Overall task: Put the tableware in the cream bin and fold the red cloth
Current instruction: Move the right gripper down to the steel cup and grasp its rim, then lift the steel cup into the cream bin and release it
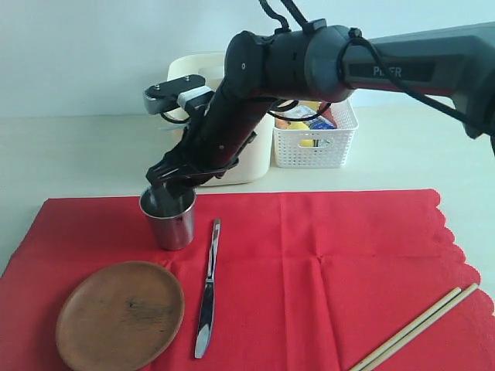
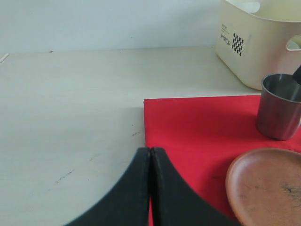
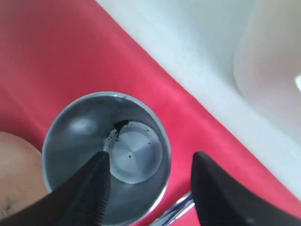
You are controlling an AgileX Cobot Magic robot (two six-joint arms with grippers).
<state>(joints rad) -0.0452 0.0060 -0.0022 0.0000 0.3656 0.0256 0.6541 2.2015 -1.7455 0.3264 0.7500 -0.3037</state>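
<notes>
The steel cup (image 1: 172, 224) (image 3: 108, 160) stands upright on the red cloth (image 1: 325, 263) near its far left edge. My right gripper (image 1: 172, 189) (image 3: 150, 157) is open over the cup's rim, one finger inside the cup and the other outside its wall, with a gap left. A round wooden plate (image 1: 120, 313), a silver knife (image 1: 207, 294) and chopsticks (image 1: 418, 328) lie on the cloth. The cream bin (image 1: 251, 158) (image 2: 254, 42) stands just behind the cup. My left gripper (image 2: 150, 153) is shut and empty, well above the table near the cloth's corner (image 2: 197, 127).
A white lattice basket (image 1: 317, 143) holding small items stands right of the cream bin. The right arm (image 1: 309, 62) reaches across the middle from the right. Bare pale table (image 2: 70, 103) lies left of the cloth.
</notes>
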